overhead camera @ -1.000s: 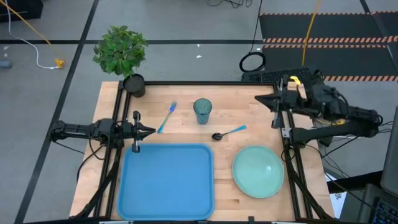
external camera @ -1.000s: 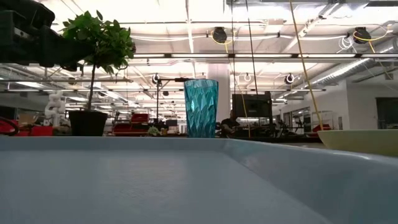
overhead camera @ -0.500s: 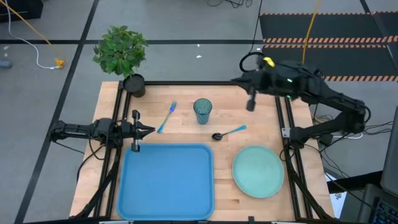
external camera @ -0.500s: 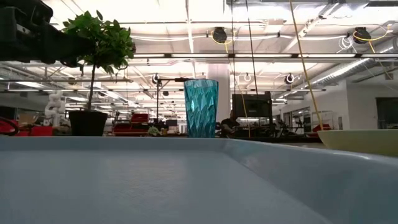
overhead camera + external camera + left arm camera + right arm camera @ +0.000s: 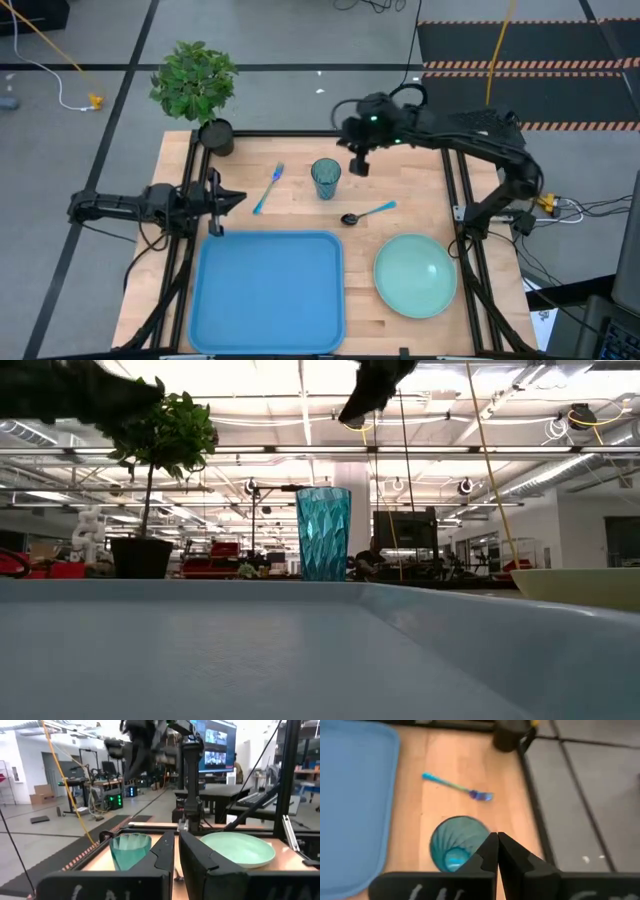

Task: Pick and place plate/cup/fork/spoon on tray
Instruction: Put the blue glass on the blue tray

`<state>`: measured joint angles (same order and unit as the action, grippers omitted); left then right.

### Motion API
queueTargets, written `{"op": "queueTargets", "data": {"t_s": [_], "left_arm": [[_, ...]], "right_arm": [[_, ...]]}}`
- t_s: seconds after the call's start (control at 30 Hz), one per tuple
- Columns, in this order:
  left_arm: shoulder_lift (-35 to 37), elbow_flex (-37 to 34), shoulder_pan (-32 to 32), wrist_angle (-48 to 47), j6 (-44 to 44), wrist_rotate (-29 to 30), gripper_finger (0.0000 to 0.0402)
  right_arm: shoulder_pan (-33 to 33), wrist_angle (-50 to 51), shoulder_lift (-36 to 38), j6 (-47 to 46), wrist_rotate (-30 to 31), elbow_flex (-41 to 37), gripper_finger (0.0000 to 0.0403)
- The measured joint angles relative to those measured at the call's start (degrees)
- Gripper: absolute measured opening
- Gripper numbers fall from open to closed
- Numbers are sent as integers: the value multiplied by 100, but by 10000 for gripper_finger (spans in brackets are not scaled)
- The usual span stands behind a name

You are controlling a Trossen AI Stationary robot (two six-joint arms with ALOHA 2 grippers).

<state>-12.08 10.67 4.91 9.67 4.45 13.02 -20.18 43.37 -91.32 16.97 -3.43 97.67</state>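
Note:
The teal cup (image 5: pixel 325 178) stands upright on the wooden table, also in the low view (image 5: pixel 323 532). The blue-handled fork (image 5: pixel 268 187) lies left of it and the spoon (image 5: pixel 370 212) lies to its right and nearer. The mint-green plate (image 5: pixel 415 275) rests on the table right of the blue tray (image 5: pixel 267 290). My right gripper (image 5: pixel 357 165) is shut and empty, high above the table just right of the cup (image 5: pixel 457 847). My left gripper (image 5: pixel 236 199) is shut and empty above the tray's far left corner.
A potted plant (image 5: pixel 197 85) stands at the table's far left corner, its dark pot (image 5: pixel 140 557) showing in the low view. Black frame posts run along the table's left and right edges. The fork and the cup are between the tray and the far edge.
My right gripper has swung from the table's right edge toward the left along the far side, turning as it went, and now hangs beside the cup. My left gripper has risen a little. Cup, fork, spoon, plate and tray have stayed put.

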Motion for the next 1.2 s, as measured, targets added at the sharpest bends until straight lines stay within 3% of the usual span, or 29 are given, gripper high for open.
{"op": "queueTargets", "data": {"t_s": [0.23,0.63,0.83,1.03,1.2], "left_arm": [[-1484,1824,0,-1207,251,35,31],[-3652,4893,0,-3655,859,53,31],[-4145,4863,22,-4078,445,8,31],[-4461,4248,52,-3498,406,10,31],[-4622,4204,-1,-3310,600,72,31]], "right_arm": [[181,147,-558,66,-141,0,7],[577,240,-695,-129,-139,-2,71],[727,80,-689,-79,-136,-281,98],[727,-170,-692,29,-119,-717,127],[727,-501,-694,87,-119,-992,143]]}}
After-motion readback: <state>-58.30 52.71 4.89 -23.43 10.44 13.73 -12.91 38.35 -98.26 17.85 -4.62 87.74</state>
